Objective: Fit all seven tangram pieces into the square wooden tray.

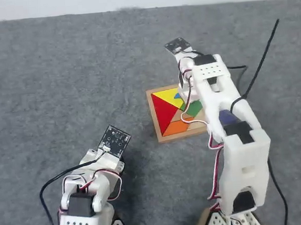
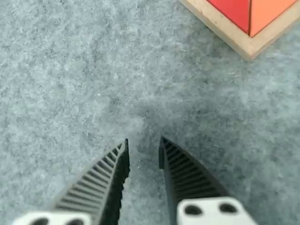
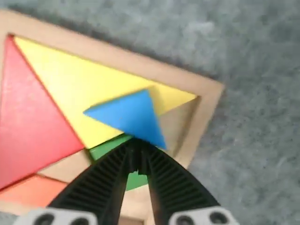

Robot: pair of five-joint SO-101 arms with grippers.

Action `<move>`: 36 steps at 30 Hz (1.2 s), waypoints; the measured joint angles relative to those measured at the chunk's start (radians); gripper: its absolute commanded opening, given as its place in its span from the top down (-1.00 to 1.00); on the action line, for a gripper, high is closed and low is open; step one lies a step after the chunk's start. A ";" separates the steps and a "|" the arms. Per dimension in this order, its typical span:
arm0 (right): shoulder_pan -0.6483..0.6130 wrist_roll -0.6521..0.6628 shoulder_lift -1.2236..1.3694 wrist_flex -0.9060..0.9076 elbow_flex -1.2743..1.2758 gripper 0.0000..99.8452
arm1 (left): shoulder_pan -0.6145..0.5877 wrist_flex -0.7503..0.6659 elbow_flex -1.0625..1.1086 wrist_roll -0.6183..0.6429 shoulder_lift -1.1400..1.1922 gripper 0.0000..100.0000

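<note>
The square wooden tray (image 1: 155, 120) lies mid-table on grey carpet. It holds a red triangle (image 1: 163, 111), a yellow triangle (image 1: 169, 96), an orange piece (image 1: 176, 127) and a green piece (image 1: 195, 108). My right gripper (image 3: 138, 146) hangs over the tray's far side, shut on a small blue triangle (image 3: 127, 114). That triangle is tilted above the yellow triangle (image 3: 79, 79) and a bare corner pocket of the tray (image 3: 180, 124). My left gripper (image 2: 143, 142) stands open over bare carpet, nothing between its fingers, short of the tray's near corner (image 2: 243, 44).
A purple-blue shape (image 1: 227, 117) shows on the carpet right of the tray, partly hidden by the right arm. Black cables (image 1: 262, 60) trail off to the right. Open carpet (image 1: 57, 73) stretches left of and behind the tray.
</note>
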 measured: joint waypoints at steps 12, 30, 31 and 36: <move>0.063 0.011 0.118 -0.002 -0.158 0.99 | 0.000 0.000 0.000 0.000 0.000 0.80; -0.069 -0.041 0.086 0.094 -0.370 0.99 | 0.000 0.000 0.000 0.000 0.000 0.80; -0.097 -0.051 0.086 0.094 -0.370 0.99 | 0.000 0.000 0.000 0.000 0.000 0.80; -0.152 -0.074 0.153 0.094 -0.370 0.99 | 0.000 0.000 0.000 0.000 0.000 0.80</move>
